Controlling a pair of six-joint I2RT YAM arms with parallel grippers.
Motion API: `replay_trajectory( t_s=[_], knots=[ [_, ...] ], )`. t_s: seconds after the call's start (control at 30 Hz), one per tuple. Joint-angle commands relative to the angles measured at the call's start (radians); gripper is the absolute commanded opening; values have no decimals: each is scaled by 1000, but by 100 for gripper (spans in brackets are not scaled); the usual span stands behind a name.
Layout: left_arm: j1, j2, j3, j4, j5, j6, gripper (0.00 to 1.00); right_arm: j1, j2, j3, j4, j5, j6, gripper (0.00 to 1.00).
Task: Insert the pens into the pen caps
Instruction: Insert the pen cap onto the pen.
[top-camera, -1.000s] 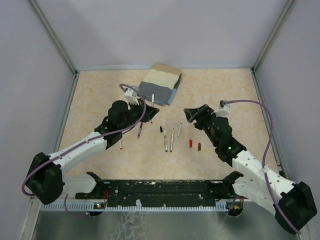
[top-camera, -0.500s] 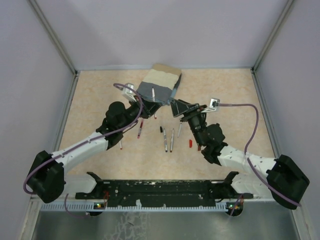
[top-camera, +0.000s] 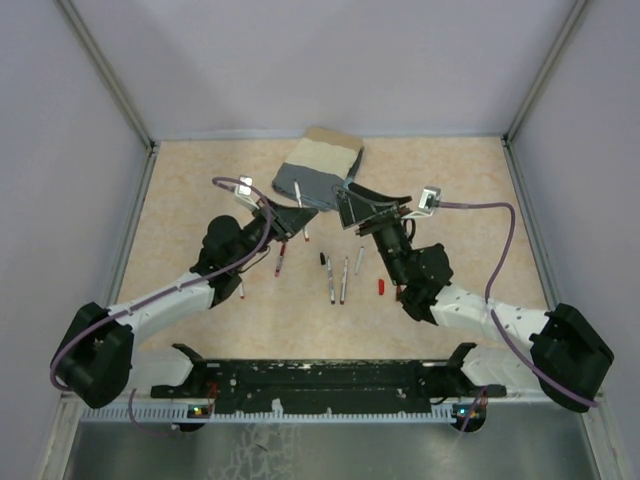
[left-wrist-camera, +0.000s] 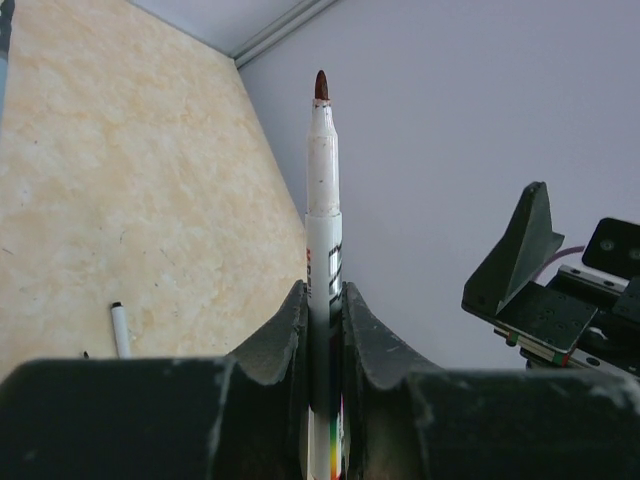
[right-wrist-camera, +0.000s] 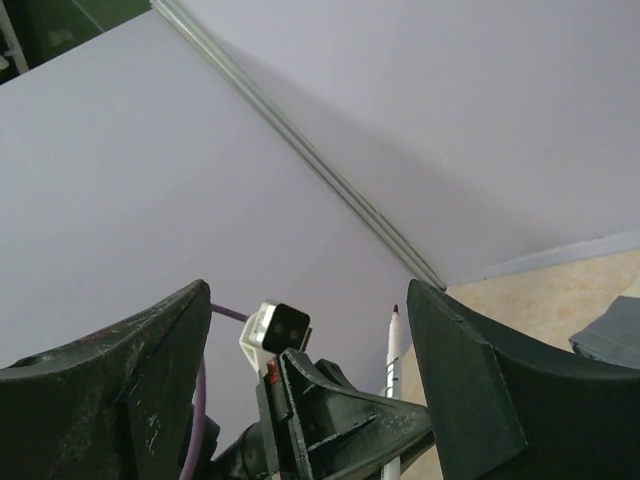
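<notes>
Left wrist, left gripper (left-wrist-camera: 322, 305) clamping pen (left-wrist-camera: 322, 190) (tip up), right gripper (right-wrist-camera: 308, 300) splayed wide.

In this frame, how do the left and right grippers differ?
The left gripper is shut on a pen, its brown-red tip uncapped and pointing outward; the right gripper stands wide open and empty. The left gripper's jaws are nearly together, the right gripper's far apart. Both hover above the table, facing each other.
</notes>
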Motion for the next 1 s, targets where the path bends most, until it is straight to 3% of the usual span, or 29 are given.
replay_trajectory(
  t_s=[0.0,0.47,0.77,0.97],
  knots=[
    [11,-4,6,99,35,-96,0,10,-10,76,41,1,-41,79],
    [11,-45,20,44,46,-124,0,10,-23,92,1,14,20,80],
    [13,-68,19,18,33,-109,0,10,0,45,114,27,49,80],
    [13,-67,16,23,34,-116,0,10,-3,55,95,26,51,80]
  ],
)
